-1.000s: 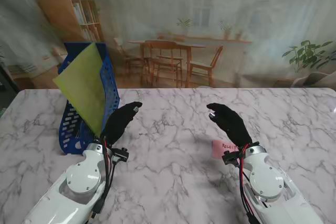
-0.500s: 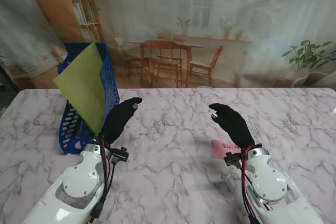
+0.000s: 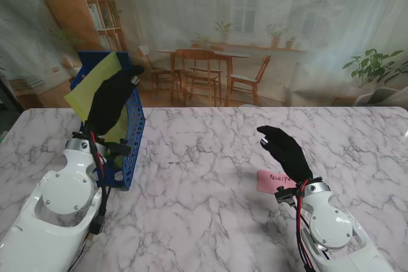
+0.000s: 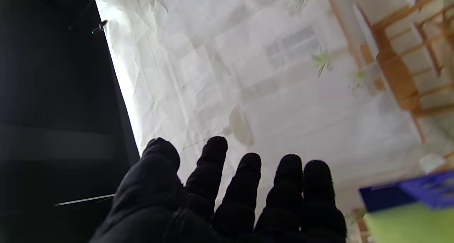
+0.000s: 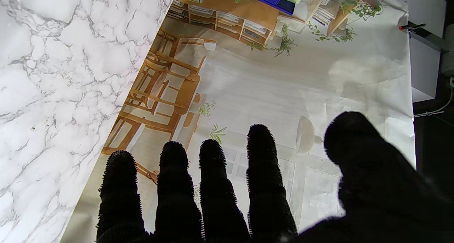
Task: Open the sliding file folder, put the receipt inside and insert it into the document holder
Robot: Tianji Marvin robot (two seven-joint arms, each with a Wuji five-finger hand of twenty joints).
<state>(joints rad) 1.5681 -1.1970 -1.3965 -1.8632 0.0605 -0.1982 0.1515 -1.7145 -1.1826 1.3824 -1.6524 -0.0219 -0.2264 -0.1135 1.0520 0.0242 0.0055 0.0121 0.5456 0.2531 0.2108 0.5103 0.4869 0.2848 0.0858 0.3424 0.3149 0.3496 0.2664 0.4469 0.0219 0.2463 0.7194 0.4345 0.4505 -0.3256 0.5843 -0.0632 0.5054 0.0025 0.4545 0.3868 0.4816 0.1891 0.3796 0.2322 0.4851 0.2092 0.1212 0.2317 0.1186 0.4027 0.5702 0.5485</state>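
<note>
Stand view, looking down. The yellow-green file folder (image 3: 95,87) stands tilted inside the blue perforated document holder (image 3: 131,135), which sits on the marble bench (image 3: 204,183) at about 10 o'clock from the bench centre. The pink receipt (image 3: 271,179) lies flat on the bench at about 4 o'clock, well apart from the holder; handwriting on it reads "Recei…", the remainder hidden behind the right wrist.

The left hand (image 3: 113,97), black-gloved, is raised in front of the folder and overlaps it in this view; whether it touches the folder cannot be told. In the left wrist view its fingers (image 4: 244,186) are spread and grasp nothing, with a corner of the holder and folder at the frame edge.

The right hand (image 3: 285,150) hovers over the bench, above the receipt, at about 4 o'clock. Its fingers (image 5: 209,179) are extended, slightly parted, and empty.
</note>
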